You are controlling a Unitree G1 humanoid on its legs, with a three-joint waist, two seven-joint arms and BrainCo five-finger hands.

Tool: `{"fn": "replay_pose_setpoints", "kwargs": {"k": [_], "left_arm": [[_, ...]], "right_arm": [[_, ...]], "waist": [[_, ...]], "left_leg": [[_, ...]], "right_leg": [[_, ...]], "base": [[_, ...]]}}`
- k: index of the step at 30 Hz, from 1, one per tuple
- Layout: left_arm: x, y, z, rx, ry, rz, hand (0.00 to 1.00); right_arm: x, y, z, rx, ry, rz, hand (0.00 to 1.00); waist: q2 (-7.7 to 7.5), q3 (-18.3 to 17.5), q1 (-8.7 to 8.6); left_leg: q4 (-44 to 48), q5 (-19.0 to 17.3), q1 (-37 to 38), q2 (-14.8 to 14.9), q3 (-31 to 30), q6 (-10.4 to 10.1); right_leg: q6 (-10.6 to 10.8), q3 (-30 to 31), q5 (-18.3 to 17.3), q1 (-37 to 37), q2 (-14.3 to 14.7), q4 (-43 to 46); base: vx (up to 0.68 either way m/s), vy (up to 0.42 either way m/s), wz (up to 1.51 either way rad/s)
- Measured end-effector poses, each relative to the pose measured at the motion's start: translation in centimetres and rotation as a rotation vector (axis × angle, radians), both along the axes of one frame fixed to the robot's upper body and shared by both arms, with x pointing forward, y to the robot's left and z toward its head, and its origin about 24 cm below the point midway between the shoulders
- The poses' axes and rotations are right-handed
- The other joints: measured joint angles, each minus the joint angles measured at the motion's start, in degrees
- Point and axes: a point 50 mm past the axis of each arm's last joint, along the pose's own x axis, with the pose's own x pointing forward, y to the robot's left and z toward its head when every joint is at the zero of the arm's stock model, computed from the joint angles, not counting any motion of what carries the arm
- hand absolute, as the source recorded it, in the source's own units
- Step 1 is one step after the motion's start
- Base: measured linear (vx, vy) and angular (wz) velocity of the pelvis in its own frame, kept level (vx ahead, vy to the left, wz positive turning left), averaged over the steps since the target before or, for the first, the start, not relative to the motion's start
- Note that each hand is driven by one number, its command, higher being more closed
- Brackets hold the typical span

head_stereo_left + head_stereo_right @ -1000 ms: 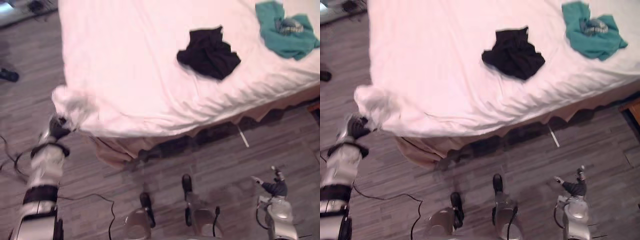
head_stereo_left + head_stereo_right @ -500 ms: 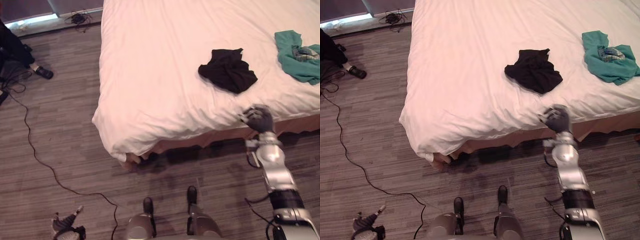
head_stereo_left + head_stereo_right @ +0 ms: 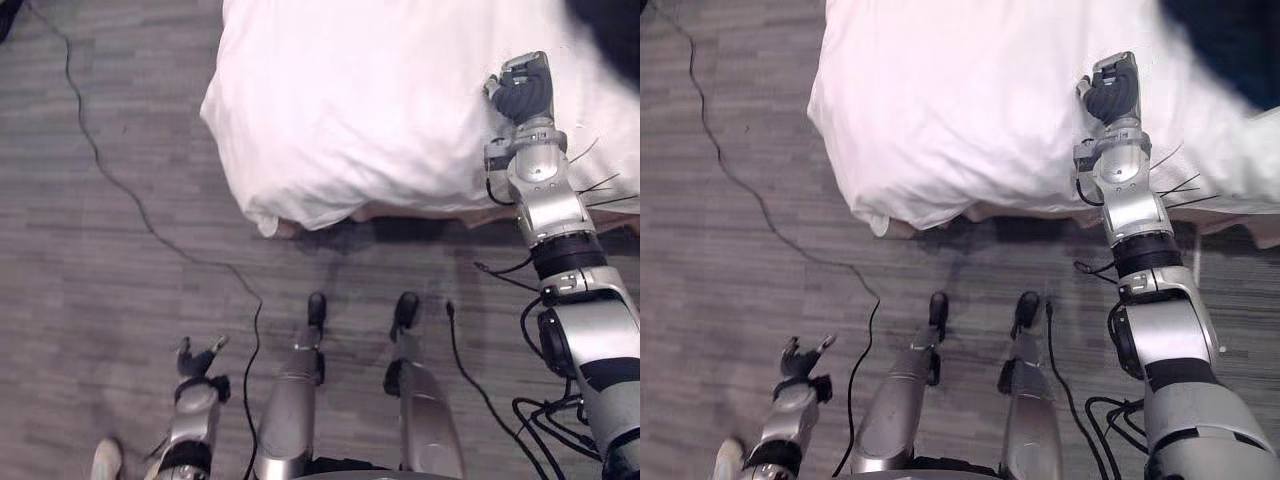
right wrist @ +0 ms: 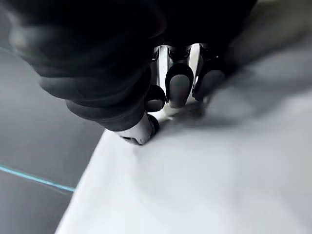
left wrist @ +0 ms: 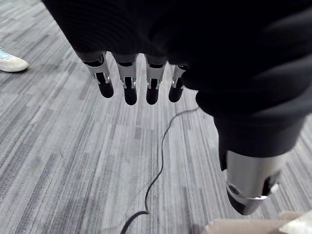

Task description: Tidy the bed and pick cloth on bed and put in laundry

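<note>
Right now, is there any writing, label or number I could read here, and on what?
No readable text. The white sheet is plain; the dark cloth lying on it shows no print; the light shoe on the floor shows no clear mark. The right hand on the sheet and the left hand over the floor carry no visible labels.

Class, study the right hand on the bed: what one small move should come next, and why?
Probably a short tug of the white sheet toward its near edge, to smooth it. The right hand has fingers curled on that sheet; the black cloth lies further up the sheet, past the hand; the left hand hangs open over the floor.
</note>
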Motion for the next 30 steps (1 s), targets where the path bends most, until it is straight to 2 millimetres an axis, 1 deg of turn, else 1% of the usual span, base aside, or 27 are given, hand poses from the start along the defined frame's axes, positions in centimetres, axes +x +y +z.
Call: {"fn": "replay_pose_setpoints", "kwargs": {"k": [1, 3, 5, 6, 7, 8, 9, 10, 11, 12, 13, 14, 15, 16, 17, 19, 20, 21, 22, 23, 24, 25, 26, 27, 28, 29, 30], "left_arm": [[1.5, -0.9, 0.9, 0.007, -0.036, -0.041, 0.00], [2.8, -1.5, 1.8, 0.009, -0.080, -0.066, 0.00], [3.9, -2.0, 2.6, 0.001, -0.123, -0.074, 0.00], [4.1, -2.2, 2.8, 0.002, -0.130, -0.080, 0.00], [4.1, -2.7, 2.7, -0.002, -0.131, -0.092, 0.00], [4.1, -2.9, 2.6, -0.005, -0.128, -0.096, 0.00], [4.0, -3.3, 2.3, -0.010, -0.117, -0.104, 0.00], [3.8, -4.0, 2.0, -0.019, -0.105, -0.110, 0.00], [3.8, -4.3, 1.9, -0.020, -0.101, -0.117, 0.00], [3.7, -4.9, 1.8, -0.016, -0.094, -0.145, 0.00], [3.8, -5.4, 1.8, 0.017, -0.085, -0.189, 0.00], [3.8, -5.5, 1.8, 0.027, -0.084, -0.201, 0.00], [3.8, -5.7, 1.7, 0.043, -0.074, -0.222, 0.00], [3.6, -5.7, 1.6, 0.048, -0.065, -0.227, 0.00], [3.1, -5.6, 1.1, 0.048, -0.043, -0.232, 0.00], [2.0, -5.4, 0.1, 0.044, 0.003, -0.232, 0.00], [1.4, -5.3, -0.4, 0.043, 0.032, -0.230, 0.00], [1.1, -5.3, -0.7, 0.041, 0.049, -0.229, 0.00], [1.0, -5.4, -0.8, 0.041, 0.053, -0.233, 0.00], [1.0, -5.5, -0.8, 0.043, 0.053, -0.241, 0.00], [1.0, -5.6, -0.8, 0.042, 0.049, -0.244, 0.00], [1.0, -5.6, -0.8, 0.038, 0.047, -0.244, 0.00], [0.9, -5.7, -0.9, 0.031, 0.048, -0.242, 0.00], [0.7, -5.7, -1.0, 0.026, 0.052, -0.243, 0.00], [0.5, -5.9, -1.2, 0.021, 0.056, -0.249, 0.00], [0.4, -6.0, -1.3, 0.018, 0.058, -0.257, 0.00], [0.1, -6.5, -1.4, 0.017, 0.062, -0.277, 0.00]], "right_arm": [[0.0, 0.5, 0.7, 0.030, -0.040, 0.007, 1.00], [0.1, 0.8, 0.6, 0.043, -0.040, 0.017, 1.00], [0.1, 2.6, 0.4, 0.060, -0.051, 0.075, 1.00], [0.0, 4.1, 0.1, 0.047, -0.053, 0.122, 1.00], [-0.4, 7.0, -1.1, -0.009, -0.039, 0.214, 1.00], [-0.5, 8.3, -1.7, -0.028, -0.026, 0.255, 1.00], [-1.0, 11.3, -3.4, -0.058, 0.014, 0.352, 1.00], [-2.1, 16.1, -6.4, -0.096, 0.111, 0.537, 1.00], [-2.7, 18.0, -7.5, -0.109, 0.155, 0.616, 1.00], [-4.5, 22.1, -9.7, -0.129, 0.235, 0.786, 1.00], [-7.4, 26.3, -11.2, -0.150, 0.279, 0.973, 1.00], [-8.4, 27.4, -11.3, -0.146, 0.278, 1.030, 1.00], [-10.3, 29.5, -10.9, -0.132, 0.255, 1.130, 1.00], [-11.0, 30.2, -10.3, -0.126, 0.227, 1.164, 1.00], [-11.6, 30.9, -9.2, -0.102, 0.171, 1.189, 1.00], [-10.8, 30.1, -7.7, -0.046, 0.108, 1.140, 1.00], [-9.3, 28.8, -6.6, 0.003, 0.076, 1.058, 1.00], [-7.5, 26.8, -5.4, 0.057, 0.049, 0.954, 1.00], [-6.5, 25.5, -4.8, 0.082, 0.029, 0.889, 1.00], [-4.9, 22.8, -3.4, 0.109, -0.019, 0.775, 1.00], [-3.6, 19.7, -1.8, 0.128, -0.074, 0.661, 1.00], [-3.1, 18.0, -1.0, 0.138, -0.100, 0.605, 1.00], [-2.2, 14.8, 0.4, 0.157, -0.148, 0.491, 1.00], [-1.7, 12.4, 1.2, 0.170, -0.171, 0.408, 1.00], [-1.2, 9.3, 1.9, 0.188, -0.192, 0.300, 1.00], [-1.1, 8.0, 2.2, 0.202, -0.199, 0.253, 1.00], [-0.9, 5.1, 2.6, 0.224, -0.205, 0.159, 1.00]], "waist": [[0.18, 0.1, 0.00], [0.19, 0.1, -0.03], [0.19, 0.1, -0.63], [0.19, 0.1, -1.01], [0.19, 0.1, -1.02], [0.19, 0.1, -1.02], [0.20, 0.1, -1.00], [0.19, 0.1, -0.99], [0.19, 0.1, -0.94], [0.15, 0.1, -0.87], [0.08, 0.0, -0.81], [-0.05, -0.1, -0.81], [-0.33, -0.2, -0.52], [-0.47, -0.3, -0.35], [-0.75, -0.5, -0.24], [-1.47, -1.6, -0.22], [-1.94, -2.2, -0.40], [-2.05, -2.2, -0.87], [-2.05, -2.2, -0.90], [-2.04, -2.2, -0.97], [-2.02, -2.2, -1.09], [-2.00, -2.2, -1.07], [-1.86, -2.1, -1.04], [-1.72, -2.0, -1.05], [-1.30, -1.8, -1.10], [-1.00, -1.7, -1.07], [-0.03, -1.3, -1.09]], "left_leg": [[0.0, 0.1, -0.8, 0.0, -0.3, 0.1], [-0.1, 0.1, -0.8, 0.0, -0.4, 0.1], [-0.8, 0.1, -0.4, 0.1, -0.4, 0.1], [-1.3, 0.3, 0.0, 0.2, -0.2, 0.1], [-1.9, 0.4, 1.1, 0.5, 0.4, -0.1], [-2.3, 0.5, 1.7, 0.6, 0.6, -0.2], [-2.9, 0.6, 3.3, 1.1, 0.8, -0.3], [-3.6, 0.6, 6.0, 1.8, 0.8, -0.4], [-4.0, 0.6, 7.2, 2.1, 0.8, -0.5], [-4.6, 0.6, 9.3, 2.3, 0.7, -0.6], [-4.8, 0.4, 10.7, 3.1, 0.6, -1.0], [-4.9, 0.4, 10.9, 3.3, 0.4, -1.1], [-5.0, 0.3, 11.5, 3.6, 0.3, -1.3], [-5.0, 0.3, 11.8, 3.7, 0.3, -1.4], [-5.0, 0.3, 12.7, 3.8, 0.5, -1.4], [-5.0, 0.3, 13.5, 3.7, 1.1, -1.4], [-5.0, 0.3, 13.7, 3.4, 1.2, -1.4], [-4.9, 0.3, 13.7, 3.2, 1.2, -1.4], [-4.9, 0.4, 13.6, 3.1, 1.3, -1.4], [-4.8, 0.5, 12.8, 2.8, 1.4, -1.6], [-4.9, 1.0, 11.5, 2.5, 1.3, -1.7], [-4.9, 1.4, 10.8, 2.3, 1.2, -1.4], [-4.9, 2.0, 9.5, 2.1, 1.2, -1.4], [-5.0, 2.2, 8.4, 1.9, 1.1, -1.5], [-5.1, 2.7, 7.2, 1.8, 0.9, -1.3], [-5.2, 2.9, 6.7, 1.7, 0.9, -1.2], [-6.1, 3.6, 5.8, 1.6, 0.9, -1.2]], "right_leg": [[0.0, -0.2, 0.0, -0.6, -0.2, 0.0], [0.0, -0.2, 0.0, -0.6, -0.2, 0.1], [0.1, -0.2, -0.1, -0.6, -0.2, 0.1], [0.1, -0.1, -0.1, -0.5, -0.1, 0.1], [-0.2, 0.0, -0.3, -0.1, 0.1, 0.1], [-0.4, 0.1, -0.5, 0.2, 0.3, 0.1], [-0.7, 0.2, -0.7, 1.5, 0.7, 0.1], [-1.4, 0.0, -1.3, 4.1, 1.5, -0.2], [-1.6, -0.1, -1.5, 5.1, 1.8, -0.3], [-2.0, -0.4, -2.0, 7.3, 2.4, -0.7], [-2.5, -1.2, -2.7, 9.0, 3.1, -0.9], [-2.6, -1.5, -2.9, 9.4, 3.3, -0.8], [-2.6, -1.7, -3.4, 10.0, 3.5, -0.7], [-2.6, -1.7, -3.6, 10.2, 3.6, -0.5], [-2.6, -1.6, -3.9, 10.7, 3.6, 0.1], [-2.6, -1.2, -4.2, 10.8, 3.4, 1.1], [-2.6, -1.2, -4.2, 10.8, 3.2, 1.5], [-2.4, -1.2, -4.3, 10.5, 2.9, 2.2], [-2.4, -1.1, -4.4, 10.0, 2.6, 2.8], [-2.1, -1.0, -4.7, 8.6, 2.2, 4.1], [-2.1, -1.0, -4.7, 6.8, 1.8, 5.3], [-2.1, -1.0, -4.7, 5.9, 1.6, 5.6], [-2.1, -0.9, -4.7, 4.3, 1.3, 6.1], [-1.9, -1.0, -4.5, 3.3, 1.2, 6.1], [-1.7, -1.0, -4.2, 2.2, 1.1, 6.0], [-1.8, -1.0, -3.9, 1.6, 1.0, 5.9], [-1.8, -1.0, -3.4, 0.6, 1.0, 5.3]], "base": [[0.00, 0.034, 0.08], [0.00, 0.030, 0.03], [0.00, 0.009, -0.02], [0.00, -0.004, -0.14], [0.01, -0.011, -0.17], [0.02, -0.033, -0.20], [0.05, -0.053, -0.12], [0.06, -0.058, -0.08], [0.07, -0.056, 0.03], [0.08, -0.054, 0.15], [0.08, -0.053, 0.19], [0.06, -0.046, 0.19], [0.03, -0.025, 0.09], [0.04, -0.004, 0.03], [0.03, 0.022, -0.07], [0.01, 0.035, -0.09], [-0.02, 0.041, -0.04], [-0.03, 0.042, -0.03], [-0.07, 0.037, -0.02], [-0.10, 0.029, 0.00], [-0.10, 0.024, 0.02], [-0.10, 0.012, 0.05], [-0.09, 0.001, 0.04], [-0.11, -0.005, 0.06], [-0.09, -0.006, 0.04], [-0.08, -0.009, 0.04], [-0.07, -0.012, 0.01]]}}
